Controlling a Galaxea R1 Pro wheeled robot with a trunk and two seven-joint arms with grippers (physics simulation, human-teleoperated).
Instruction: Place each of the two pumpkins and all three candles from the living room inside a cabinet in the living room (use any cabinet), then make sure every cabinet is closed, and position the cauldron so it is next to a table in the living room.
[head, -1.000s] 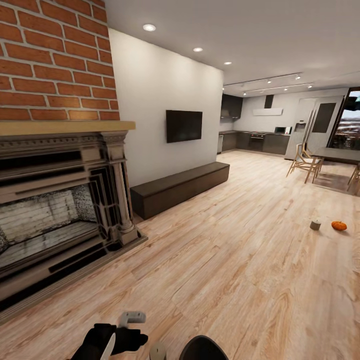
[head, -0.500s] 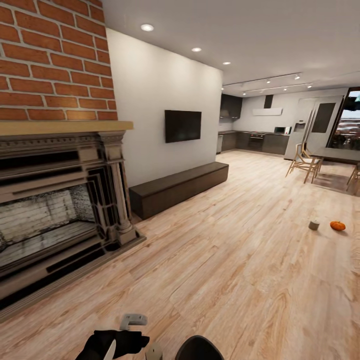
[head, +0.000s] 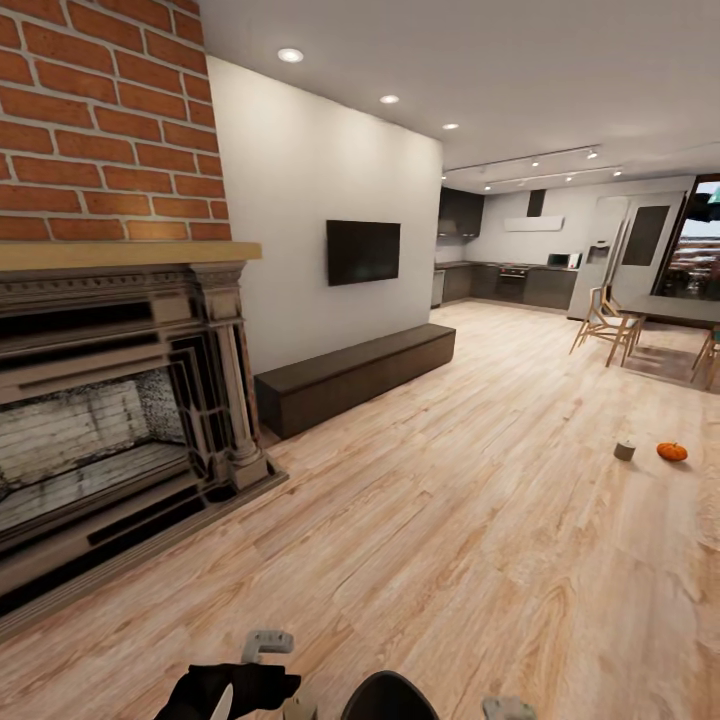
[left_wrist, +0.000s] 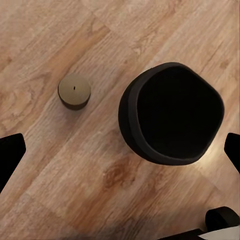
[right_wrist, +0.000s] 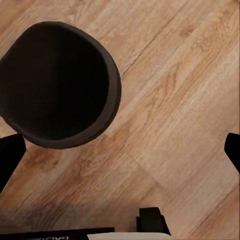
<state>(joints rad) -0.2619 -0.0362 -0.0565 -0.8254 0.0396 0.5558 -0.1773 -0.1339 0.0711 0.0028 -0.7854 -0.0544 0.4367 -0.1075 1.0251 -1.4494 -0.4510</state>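
Observation:
One orange pumpkin (head: 672, 452) lies on the wood floor at the far right, with a small grey candle (head: 625, 450) just left of it. The long dark brown cabinet (head: 355, 378) stands shut against the white wall under the TV. The black cauldron (head: 388, 699) sits on the floor right below me, and it also shows as the cauldron (left_wrist: 172, 114) and the cauldron (right_wrist: 57, 85). A second candle (left_wrist: 74, 91) stands beside it. My left gripper (left_wrist: 121, 150) and right gripper (right_wrist: 121, 150) hang open above the floor, holding nothing.
A brick fireplace (head: 110, 400) with a stone hearth juts out at the left. A dining table (head: 680, 309) with wooden chairs (head: 605, 325) stands at the far right. Dark kitchen cupboards (head: 510, 285) line the back wall. Wood floor stretches between.
The whole head view has shifted slightly left, so the camera has moved. My left arm sits a little lower in the picture.

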